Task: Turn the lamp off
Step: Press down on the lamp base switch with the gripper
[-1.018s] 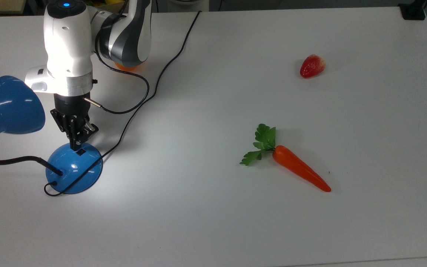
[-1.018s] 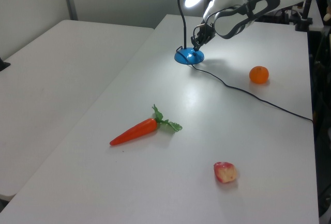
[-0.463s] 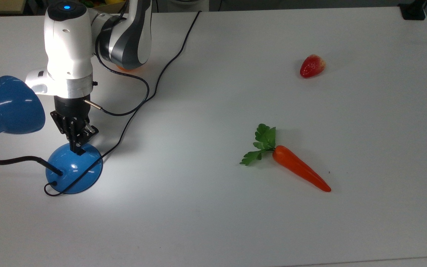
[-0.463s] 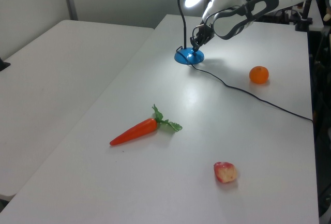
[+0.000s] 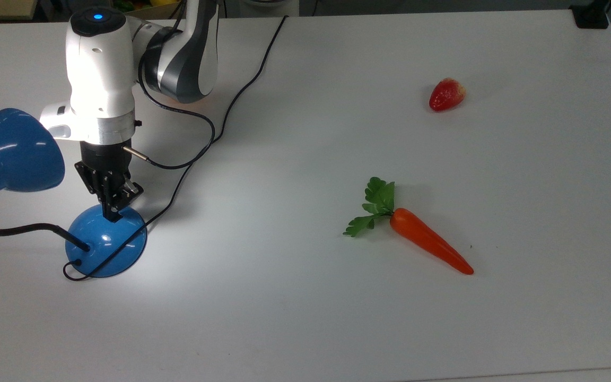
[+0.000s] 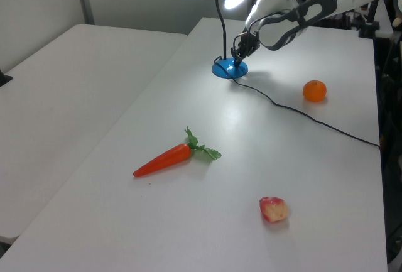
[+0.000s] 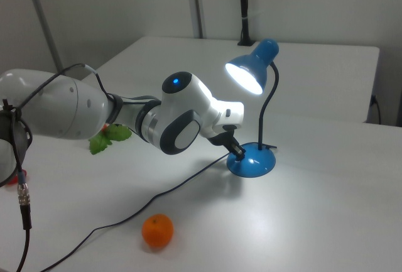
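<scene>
Below, entries run from the gripper outward.
Gripper: black two-finger gripper (image 5: 112,212), pointing down at a slant; its fingers look pressed together, holding nothing, the tip touching or just above the dome.
Key relation: the glossy blue lamp (image 5: 105,241) has its round domed base directly under the tip, so the coming move is judged a short downward press; the switch itself is hidden beneath the fingers.
Lamp state: the cone shade (image 7: 251,71) glows, so the task is not yet done.
Neck: the black bendy neck (image 5: 16,229) leaves the base toward the top view's left, away from the gripper.
Cord: thin black cord (image 5: 242,87) runs from the base past the arm to the far bench edge.
Open room: white bench (image 5: 305,318) is bare around the base; orange toy carrot (image 5: 427,241), red strawberry (image 5: 446,94) and small orange fruit (image 7: 157,231) lie well apart.
</scene>
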Robot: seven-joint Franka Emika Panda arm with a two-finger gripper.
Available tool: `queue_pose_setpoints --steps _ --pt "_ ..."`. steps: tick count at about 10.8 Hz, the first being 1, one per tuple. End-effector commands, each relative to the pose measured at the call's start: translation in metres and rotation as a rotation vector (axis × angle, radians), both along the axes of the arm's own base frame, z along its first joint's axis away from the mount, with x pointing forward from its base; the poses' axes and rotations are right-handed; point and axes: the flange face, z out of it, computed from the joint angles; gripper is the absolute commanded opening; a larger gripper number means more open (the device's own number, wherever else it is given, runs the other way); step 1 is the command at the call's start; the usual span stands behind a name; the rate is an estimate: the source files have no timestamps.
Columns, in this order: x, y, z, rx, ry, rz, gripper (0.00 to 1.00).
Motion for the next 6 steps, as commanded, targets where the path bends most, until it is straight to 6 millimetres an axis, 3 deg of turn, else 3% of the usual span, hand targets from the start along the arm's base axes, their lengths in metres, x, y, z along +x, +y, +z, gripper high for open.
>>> queue_pose_setpoints --steps 1,6 --pt "0.0068 0.0159 -0.0116 -0.009 -0.011 0.014 0.08" --pt "0.0045 0.0211 -0.0180 -0.013 -0.001 0.029 0.08"
